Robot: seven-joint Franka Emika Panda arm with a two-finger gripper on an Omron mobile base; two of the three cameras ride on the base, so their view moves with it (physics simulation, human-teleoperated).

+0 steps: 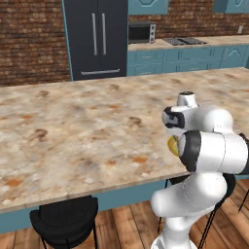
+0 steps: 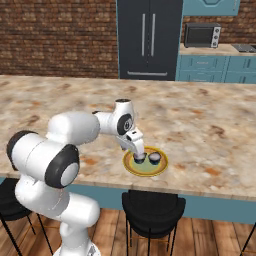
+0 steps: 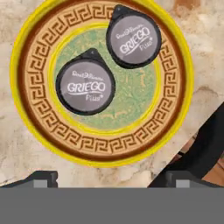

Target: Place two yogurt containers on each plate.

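Simulated kitchen with a marbled tan counter (image 2: 210, 125), brick wall, dark fridge (image 1: 97, 39) and teal cabinets behind.

From the right base view: white arm reaching forward and down over the counter's near edge, gripper (image 2: 138, 151) poised just above a yellow-rimmed plate (image 2: 131, 169). On that plate, two small dark yogurt containers (image 2: 154, 159) side by side, the left one partly hidden behind the gripper. Black stool (image 2: 152, 210) tucked under the counter edge right below the plate.

From the left base view: arm's bulky white links in the foreground at lower right, covering nearly all of the plate; just a sliver of its yellow rim (image 1: 172, 145) peeking out beside the elbow. Another black stool (image 1: 65, 221) at lower left, microwave (image 1: 141, 33) on the far counter.

From the hand view, looking straight down: plate's yellow edge, brown Greek-key band (image 3: 39, 113) and mottled green centre clearly seen. Both cups resting inside, grey lids printed "GRIEGO": one (image 3: 85, 87) left of centre on the green, the other (image 3: 134, 36) up and right, overlapping the patterned band. Cups close together, whether touching not clear. Finger tips (image 3: 41, 179) set wide apart at the bottom edge, nothing between them: hand released, gripping nothing
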